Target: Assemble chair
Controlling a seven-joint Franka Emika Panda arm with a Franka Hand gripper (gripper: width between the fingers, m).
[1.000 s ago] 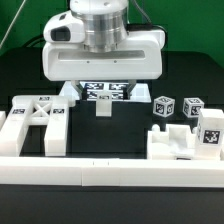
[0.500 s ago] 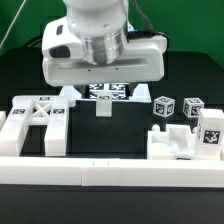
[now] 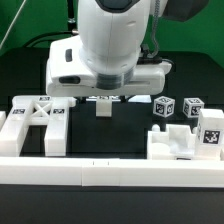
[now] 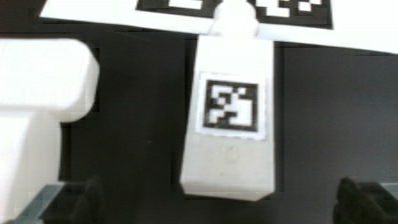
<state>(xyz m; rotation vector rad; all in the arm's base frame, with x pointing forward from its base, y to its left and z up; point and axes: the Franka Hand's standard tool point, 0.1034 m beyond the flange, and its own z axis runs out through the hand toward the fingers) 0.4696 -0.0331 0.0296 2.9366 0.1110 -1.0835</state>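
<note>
Exterior view: wrist has turned vs a sec ago, now hiding most of the marker board. Reads as an approach to pick a chair leg. Gripper jaws stand wide apart, nothing held. Wrist view: leg lies on table, its near end btwn the fingertips, gaps both sides, untouched.

Setting: robotics lab bench. Evidence: matte black tabletop; large white robot arm; chunky white plastic parts bearing black-and-white square marker tags.
</note>
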